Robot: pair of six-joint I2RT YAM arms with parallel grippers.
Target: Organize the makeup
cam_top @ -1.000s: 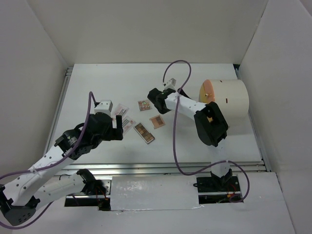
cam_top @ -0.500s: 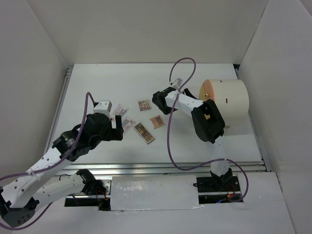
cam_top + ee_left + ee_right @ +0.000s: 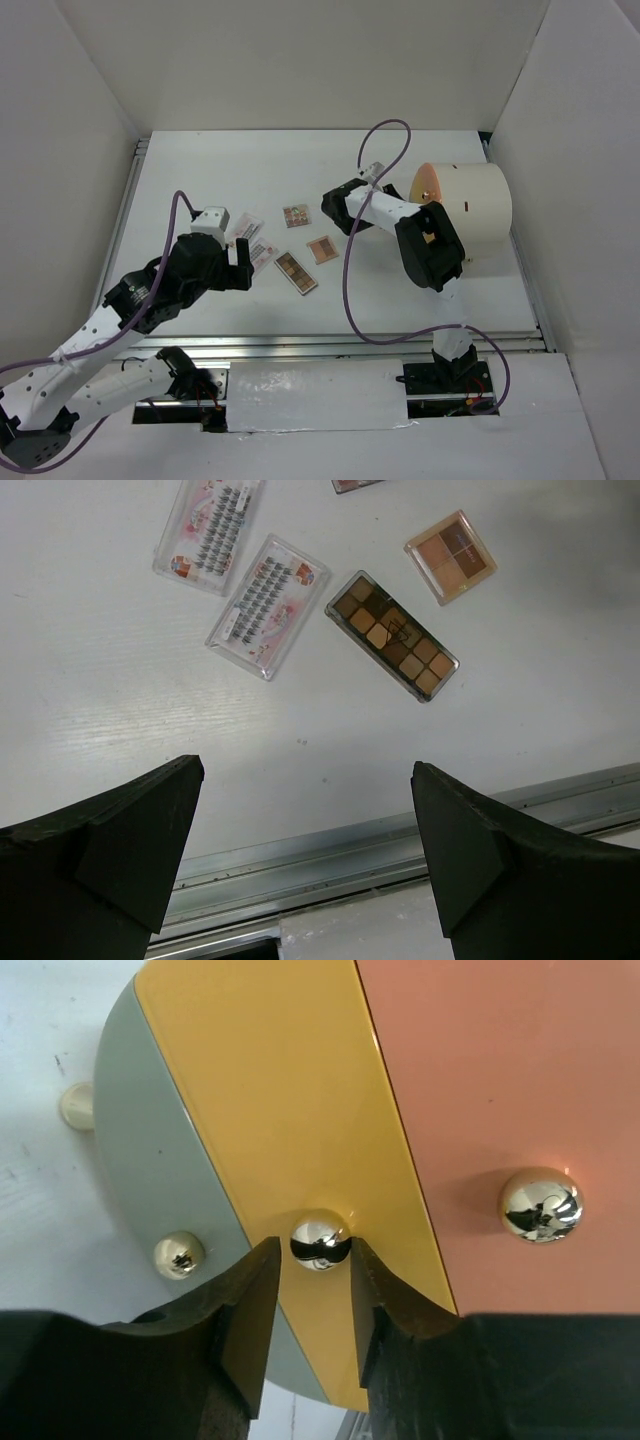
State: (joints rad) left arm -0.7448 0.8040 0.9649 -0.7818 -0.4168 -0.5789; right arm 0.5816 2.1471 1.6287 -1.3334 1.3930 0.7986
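Right gripper [image 3: 313, 1250]: black fingers flank the round gold knob [image 3: 320, 1235] on the yellow drawer front [image 3: 260, 1090]; whether they pinch it cannot be told. The arm is folded sharply, elbow over mid-table.

Left gripper [image 3: 305, 775]: jaws fully spread, hovering over the white table [image 3: 120, 700]. Beyond its fingertips the makeup lies flat: long brown eyeshadow palette [image 3: 392, 636], square palette [image 3: 449, 556], clear lash packets [image 3: 268, 605].

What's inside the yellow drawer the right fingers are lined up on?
Nothing inside shows. The yellow drawer looks shut, flush with the grey front and the pink front. Only its face and shiny knob are visible, the knob between the right fingers. Any contents are hidden.
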